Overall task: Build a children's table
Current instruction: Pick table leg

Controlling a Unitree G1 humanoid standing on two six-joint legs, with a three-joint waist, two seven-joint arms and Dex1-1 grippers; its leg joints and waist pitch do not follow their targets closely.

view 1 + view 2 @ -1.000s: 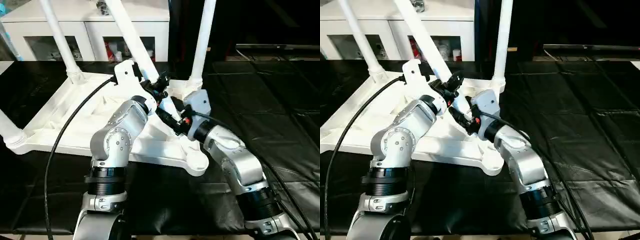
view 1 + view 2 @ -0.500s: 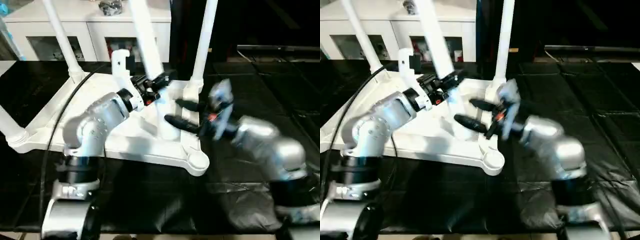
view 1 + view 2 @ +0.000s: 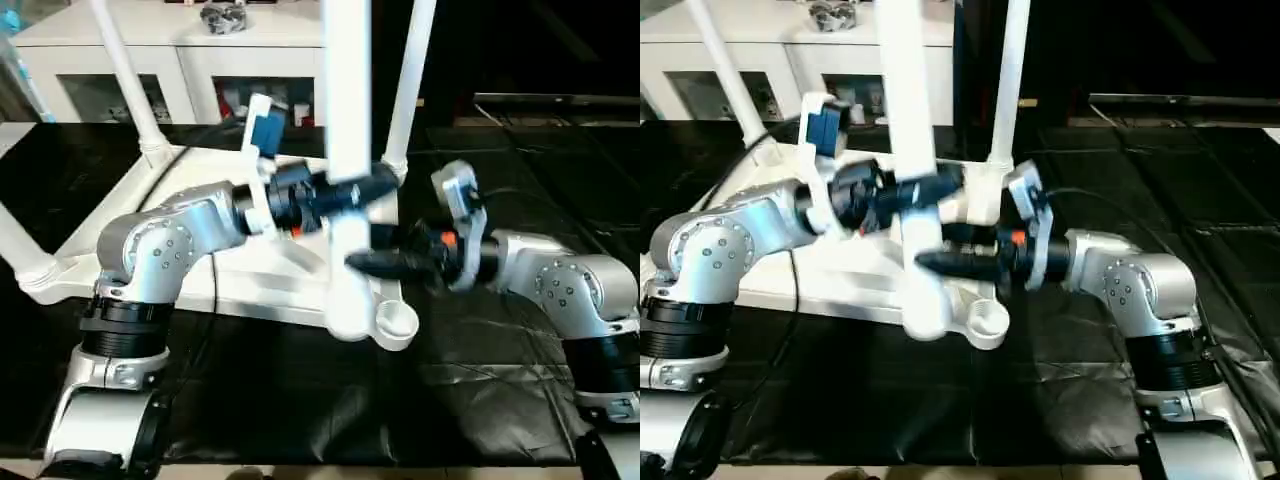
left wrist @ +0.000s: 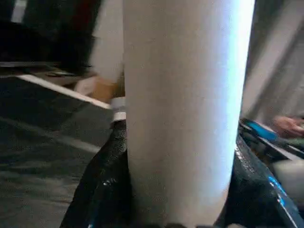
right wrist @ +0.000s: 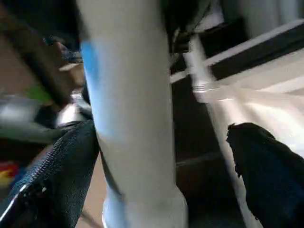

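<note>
The left gripper (image 3: 350, 192) reaches level from the left and clamps the fourth leg (image 3: 345, 120), now upright (it leaned a second ago). Three legs already stand in the upside-down table top (image 3: 110, 240) on the black mat (image 3: 520, 180). The right gripper (image 3: 385, 250), wide open, holds nothing and has let go beside the leg.

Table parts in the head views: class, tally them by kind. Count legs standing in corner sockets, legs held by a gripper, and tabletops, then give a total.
Legs standing in sockets: 3
Leg held by the left gripper: 1
Tabletop: 1
Total: 5
</note>
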